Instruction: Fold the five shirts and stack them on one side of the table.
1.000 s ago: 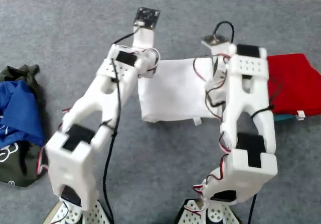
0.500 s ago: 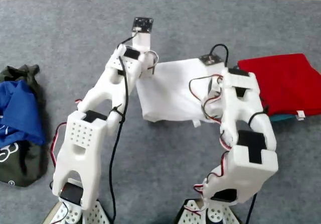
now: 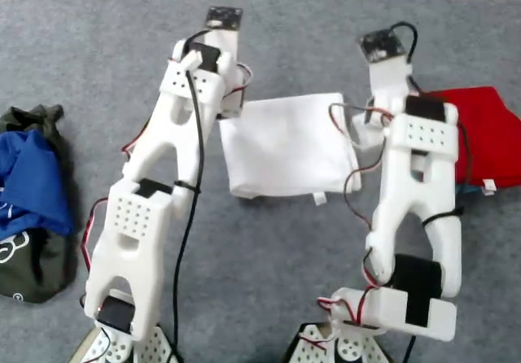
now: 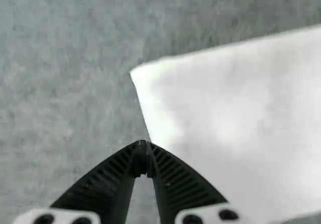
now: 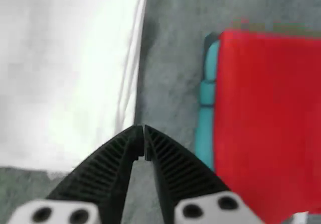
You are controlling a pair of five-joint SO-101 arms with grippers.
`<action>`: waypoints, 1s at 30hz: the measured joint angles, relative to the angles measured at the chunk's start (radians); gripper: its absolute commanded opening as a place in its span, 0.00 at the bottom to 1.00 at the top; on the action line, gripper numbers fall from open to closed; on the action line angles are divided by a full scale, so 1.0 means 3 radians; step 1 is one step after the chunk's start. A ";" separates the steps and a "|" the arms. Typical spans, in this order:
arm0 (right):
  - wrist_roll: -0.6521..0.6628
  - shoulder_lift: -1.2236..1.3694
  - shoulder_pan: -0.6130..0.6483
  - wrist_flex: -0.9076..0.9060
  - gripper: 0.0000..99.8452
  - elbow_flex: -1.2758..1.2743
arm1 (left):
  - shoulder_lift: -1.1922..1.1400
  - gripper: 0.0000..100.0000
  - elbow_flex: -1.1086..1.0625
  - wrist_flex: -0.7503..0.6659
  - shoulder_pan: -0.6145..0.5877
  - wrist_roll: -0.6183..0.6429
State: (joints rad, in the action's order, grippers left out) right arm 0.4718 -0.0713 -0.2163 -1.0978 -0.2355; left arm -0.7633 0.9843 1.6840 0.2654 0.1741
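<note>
A folded white shirt (image 3: 285, 143) lies flat in the middle of the grey table. In the left wrist view my left gripper (image 4: 143, 162) is shut with nothing in it, hovering just over the white shirt's (image 4: 235, 113) corner edge. My right gripper (image 5: 142, 135) is also shut and holds nothing, above the grey strip between the white shirt (image 5: 65, 73) and a folded red shirt (image 5: 271, 113). The red shirt (image 3: 484, 135) rests on a teal one (image 5: 206, 98) at the table's right side. A blue shirt (image 3: 32, 180) and a dark green one (image 3: 28, 261) lie crumpled at the left.
The left arm (image 3: 183, 111) stretches along the white shirt's left edge, while the right arm (image 3: 415, 159) runs between the white shirt and the red stack. Bare grey tabletop (image 3: 260, 257) lies in front of the white shirt.
Both arms have swung outward, the left one to the white shirt's left edge, the right one toward the red stack. The white shirt stays folded flat.
</note>
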 measured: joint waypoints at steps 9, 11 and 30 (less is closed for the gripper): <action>0.0000 0.1187 0.0179 0.0297 0.01 0.1028 | 0.0184 0.03 -0.0179 0.0210 0.0302 -0.0061; 0.0005 0.1499 0.0199 0.0215 0.01 0.1350 | 0.0210 0.03 -0.0281 0.0210 0.0368 -0.0061; 0.0005 0.3007 0.0225 -0.1570 0.01 0.4071 | 0.2470 0.03 -0.3897 -0.1811 0.0476 -0.0220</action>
State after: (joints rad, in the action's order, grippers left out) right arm 0.4733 0.8309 -0.1488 -1.5689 0.9858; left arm -0.0222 -0.1849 1.1408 0.4081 0.1082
